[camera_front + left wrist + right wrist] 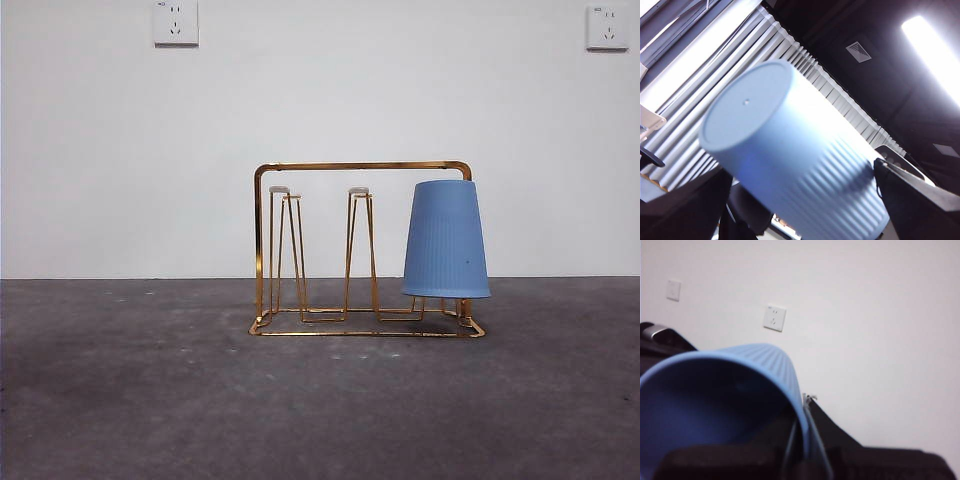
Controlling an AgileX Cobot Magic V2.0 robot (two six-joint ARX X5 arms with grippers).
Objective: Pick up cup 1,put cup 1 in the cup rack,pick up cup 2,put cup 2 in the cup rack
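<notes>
Cup 1 [446, 240], light blue and ribbed with a dark speck on its side, hangs upside down on the right prong of the gold cup rack [360, 166]. The rack's other two prongs are bare. No arm shows in the front view. The left wrist view points up at a ceiling, where my left gripper [800, 200] is open around a blue ribbed cup [785, 160], base away from the camera, no speck on the visible side. My right gripper [802, 445] is shut on the rim of the same blue ribbed cup [725, 400], whose mouth faces the camera. This is cup 2.
The rack stands mid-table on a dark grey tabletop [150, 400] before a white wall. Two wall sockets [176, 22] sit high on the wall. Another socket [774, 317] shows in the right wrist view.
</notes>
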